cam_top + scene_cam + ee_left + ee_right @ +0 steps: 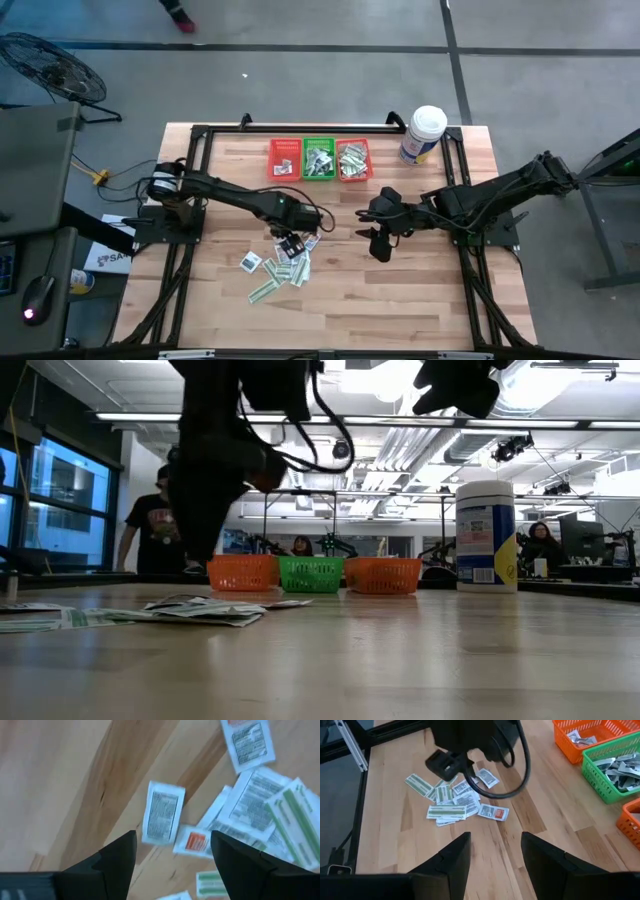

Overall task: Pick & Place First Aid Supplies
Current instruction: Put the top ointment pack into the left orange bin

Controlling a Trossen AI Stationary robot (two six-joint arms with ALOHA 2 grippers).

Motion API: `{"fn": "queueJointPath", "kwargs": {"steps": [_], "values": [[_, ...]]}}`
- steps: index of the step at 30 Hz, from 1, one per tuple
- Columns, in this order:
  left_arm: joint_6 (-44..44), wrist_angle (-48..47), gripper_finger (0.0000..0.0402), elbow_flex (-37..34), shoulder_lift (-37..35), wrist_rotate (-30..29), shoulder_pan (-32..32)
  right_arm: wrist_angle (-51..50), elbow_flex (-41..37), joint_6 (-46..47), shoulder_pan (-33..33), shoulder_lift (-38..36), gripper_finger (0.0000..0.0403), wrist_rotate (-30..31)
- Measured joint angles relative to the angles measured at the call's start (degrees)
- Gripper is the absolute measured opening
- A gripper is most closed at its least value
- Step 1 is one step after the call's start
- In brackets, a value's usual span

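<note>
High view: our left gripper (pixel 291 243) hovers with fingers spread wide and empty over the scattered first aid packets (pixel 283 267) on the wooden table (pixel 400 300). Our right gripper (pixel 380 245), partly open and empty, waits mid-table, well apart from the three mesh baskets (pixel 320 160) holding more packets.

Packets (pixel 283 268): small flat paper, white with dark print or green-striped
Pose: lying flat, loosely overlapping
Place: worktop (pixel 400 290), left of centre
</note>
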Motion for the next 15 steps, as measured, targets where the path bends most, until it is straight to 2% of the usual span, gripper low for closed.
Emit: {"fn": "queueJointPath", "kwargs": {"steps": [15], "values": [[4.4, 0.5, 0.0249, 0.2, 8.3, 0.6, 0.1, 0.7, 0.0, 0.6, 0.0, 0.0, 0.0168, -0.8]]}}
